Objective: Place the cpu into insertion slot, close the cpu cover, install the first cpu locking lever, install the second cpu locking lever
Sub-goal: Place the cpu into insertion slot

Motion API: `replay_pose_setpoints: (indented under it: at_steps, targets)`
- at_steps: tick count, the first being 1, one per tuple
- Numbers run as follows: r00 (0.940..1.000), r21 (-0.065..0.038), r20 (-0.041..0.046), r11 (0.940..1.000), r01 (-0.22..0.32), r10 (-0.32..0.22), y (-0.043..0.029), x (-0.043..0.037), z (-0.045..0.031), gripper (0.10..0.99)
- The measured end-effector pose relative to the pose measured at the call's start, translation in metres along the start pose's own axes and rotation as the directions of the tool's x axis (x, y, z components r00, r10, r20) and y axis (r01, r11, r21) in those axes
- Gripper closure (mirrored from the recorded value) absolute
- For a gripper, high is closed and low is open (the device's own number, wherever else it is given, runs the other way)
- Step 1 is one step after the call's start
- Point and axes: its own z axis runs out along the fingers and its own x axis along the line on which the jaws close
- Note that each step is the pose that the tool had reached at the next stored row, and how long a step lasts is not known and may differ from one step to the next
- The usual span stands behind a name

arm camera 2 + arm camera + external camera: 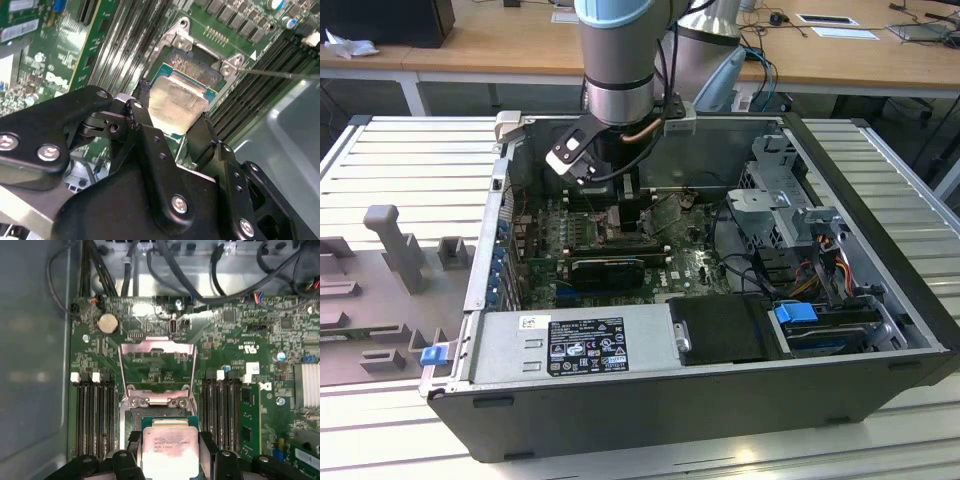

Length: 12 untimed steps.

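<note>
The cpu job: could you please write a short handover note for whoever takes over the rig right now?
Gripper: shut on the cpu, one finger on each of two opposite edges.
Cpu: over the insertion slot, with part of the contact field uncovered; whether it touches the slot cannot be told.
Cpu cover: swung open, clear of the slot.
Done: cpu picked up and brought to the slot.
Left: seating the cpu, closing the cover, both lever steps.

a lab: robot arm (618, 60), open computer case (650, 400), wooden desks (500, 45) behind.
</note>
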Motion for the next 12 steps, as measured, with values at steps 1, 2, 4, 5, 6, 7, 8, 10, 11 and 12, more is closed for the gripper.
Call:
replay_pose_setpoints:
  at_steps: [1, 2, 4, 5, 6, 7, 8, 10, 11, 12]
  targets:
    - [1.0000, 0.000, 0.0001, 1.0000, 0.000, 0.000, -0.0010, 0.0004, 0.0020, 0.545]
    - [1.0000, 0.000, 0.0001, 1.0000, 0.000, 0.000, -0.0010, 0.0011, 0.0033, 0.545]
    - [1.0000, 0.000, 0.0000, 1.0000, 0.000, 0.000, -0.0014, 0.0032, 0.0067, 0.545]
    - [1.0000, 0.000, 0.0001, 1.0000, 0.000, 0.000, -0.0016, 0.0040, 0.0095, 0.545]
    - [1.0000, 0.000, 0.0001, 1.0000, 0.000, 0.000, -0.0018, 0.0042, 0.0112, 0.545]
    - [1.0000, 0.000, 0.0000, 1.0000, 0.000, 0.000, -0.0019, 0.0045, 0.0137, 0.545]
    - [1.0000, 0.000, 0.0007, 1.0000, 0.000, 0.000, -0.0023, 0.0048, 0.0167, 0.545]
    - [1.0000, 0.000, 0.0015, 1.0000, 0.000, 0.000, -0.0026, 0.0049, 0.0201, 0.545]
    - [1.0000, 0.000, 0.0016, 1.0000, -0.001, 0.001, -0.0027, 0.0050, 0.0214, 0.545]
    - [1.0000, 0.000, 0.0016, 1.0000, -0.002, 0.002, -0.0027, 0.0050, 0.0220, 0.545]
